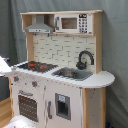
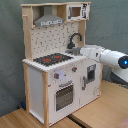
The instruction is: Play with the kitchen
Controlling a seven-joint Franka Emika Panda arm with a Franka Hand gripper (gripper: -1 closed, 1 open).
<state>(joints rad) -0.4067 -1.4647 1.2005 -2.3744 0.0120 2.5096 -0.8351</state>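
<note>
One arm reaches across the kitchen, hiding part of its sink.

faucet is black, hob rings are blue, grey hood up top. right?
Not quite. The hob rings are red, not blue, as both exterior views show. The faucet is black and the grey hood sits up top on the kitchen.

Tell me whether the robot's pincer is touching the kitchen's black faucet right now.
No, it is not. In the second exterior view the arm is in front of the kitchen, away from the faucet, and its tip overlaps the sink area, not the faucet.
</note>
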